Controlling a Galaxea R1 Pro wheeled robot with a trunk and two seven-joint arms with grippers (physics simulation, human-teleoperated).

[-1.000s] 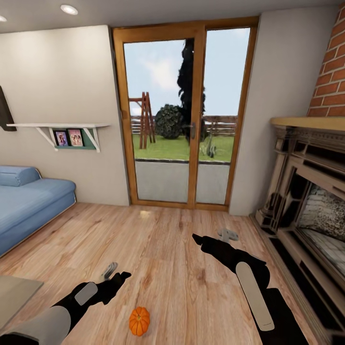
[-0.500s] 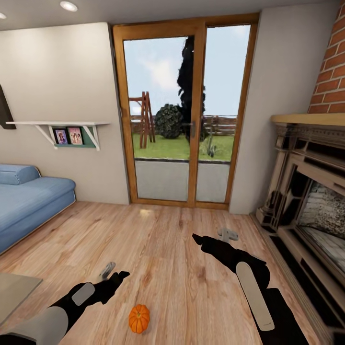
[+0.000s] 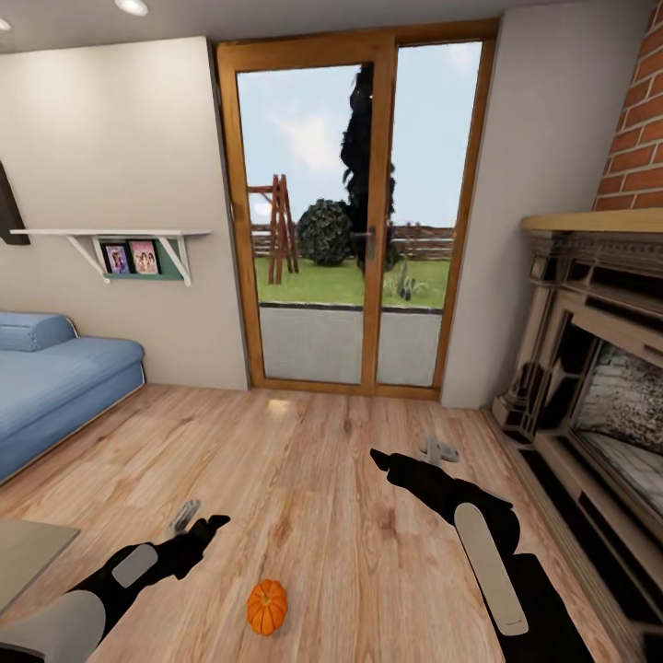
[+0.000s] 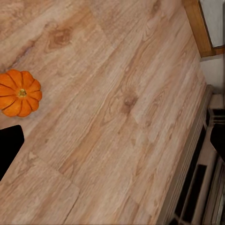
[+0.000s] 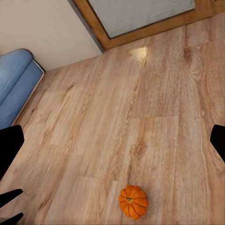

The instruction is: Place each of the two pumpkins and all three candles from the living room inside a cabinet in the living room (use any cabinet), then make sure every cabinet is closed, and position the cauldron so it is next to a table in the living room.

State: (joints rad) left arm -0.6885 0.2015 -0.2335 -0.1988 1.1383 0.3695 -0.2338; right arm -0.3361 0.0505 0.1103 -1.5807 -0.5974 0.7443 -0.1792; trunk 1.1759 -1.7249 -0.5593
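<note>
A single pumpkin (image 3: 267,606) sits upright on the wooden floor (image 3: 322,479), low between both arms, so either could take it. The left gripper (image 3: 189,518) hangs just to the pumpkin's left, above it and apart from it. The right gripper (image 3: 433,453) is farther off, beyond the pumpkin. Both look spread and empty, though the fingers are small here.
</note>
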